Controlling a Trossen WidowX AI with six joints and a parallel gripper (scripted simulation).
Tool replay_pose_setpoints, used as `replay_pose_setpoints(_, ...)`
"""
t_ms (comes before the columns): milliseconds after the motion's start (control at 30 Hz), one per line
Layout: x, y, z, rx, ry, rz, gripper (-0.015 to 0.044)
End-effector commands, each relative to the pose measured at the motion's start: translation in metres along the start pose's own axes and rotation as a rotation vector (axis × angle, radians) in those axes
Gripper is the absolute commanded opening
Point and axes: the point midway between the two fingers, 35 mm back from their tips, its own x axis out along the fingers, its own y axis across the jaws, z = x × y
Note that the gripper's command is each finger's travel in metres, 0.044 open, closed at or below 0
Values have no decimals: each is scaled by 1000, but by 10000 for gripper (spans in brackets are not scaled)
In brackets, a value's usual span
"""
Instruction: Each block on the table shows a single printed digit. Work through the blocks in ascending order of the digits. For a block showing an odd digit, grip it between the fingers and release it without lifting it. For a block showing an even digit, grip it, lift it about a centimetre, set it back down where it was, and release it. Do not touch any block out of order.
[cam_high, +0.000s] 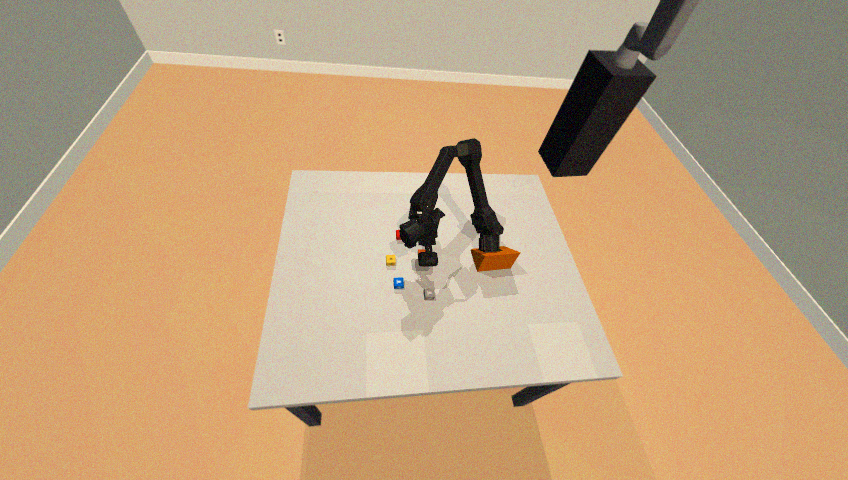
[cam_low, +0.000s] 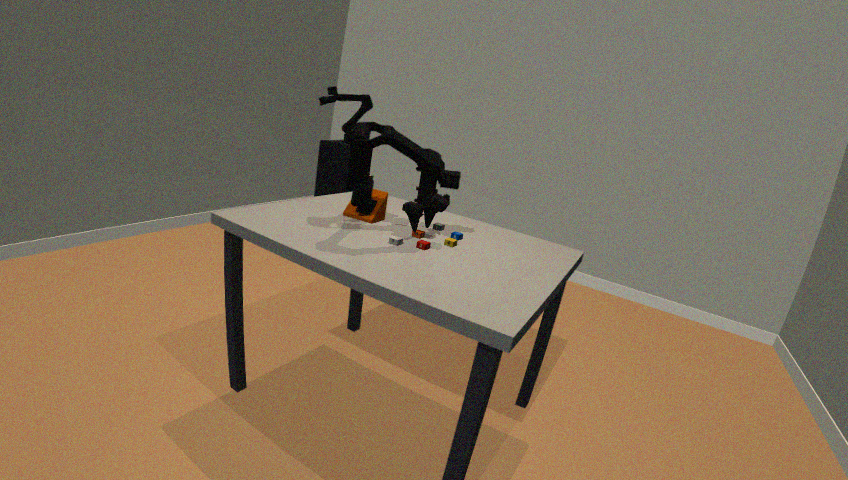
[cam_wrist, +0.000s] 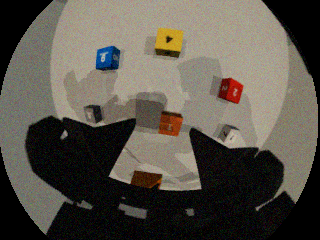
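Note:
My gripper (cam_high: 427, 258) (cam_low: 416, 227) (cam_wrist: 163, 126) is open and hangs low over an orange block (cam_low: 418, 234) (cam_wrist: 171, 123), which lies between the spread fingers in the wrist view. I cannot tell whether the fingers touch it. In the top view the gripper hides most of this block. Around it lie a red block (cam_high: 397, 233) (cam_low: 423, 244) (cam_wrist: 230, 88), a yellow block (cam_high: 390, 259) (cam_low: 450, 242) (cam_wrist: 168, 42), a blue block (cam_high: 398, 283) (cam_low: 457, 235) (cam_wrist: 107, 58), a grey block (cam_high: 429, 293) (cam_low: 438, 226) (cam_wrist: 94, 114) and a white block (cam_low: 395, 240) (cam_wrist: 228, 135). The digits are too small to read.
The blocks sit near the middle of a white table (cam_high: 333, 333) (cam_low: 487, 285). The arm's orange base (cam_high: 495, 258) (cam_low: 365, 209) stands to one side of them. A black pedestal with another arm on top stands beyond the table's far corner.

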Motion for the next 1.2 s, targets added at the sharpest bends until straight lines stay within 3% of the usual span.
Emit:
replay_pose_setpoints(0,7,-1,-1,-6,1,-7,400)
replay_pose_setpoints(233,16,-1,-1,-5,1,-8,400)
replay_pose_setpoints(600,16,-1,-1,-5,1,-8,120)
replay_pose_setpoints(1167,16,-1,-1,-5,1,-8,120)
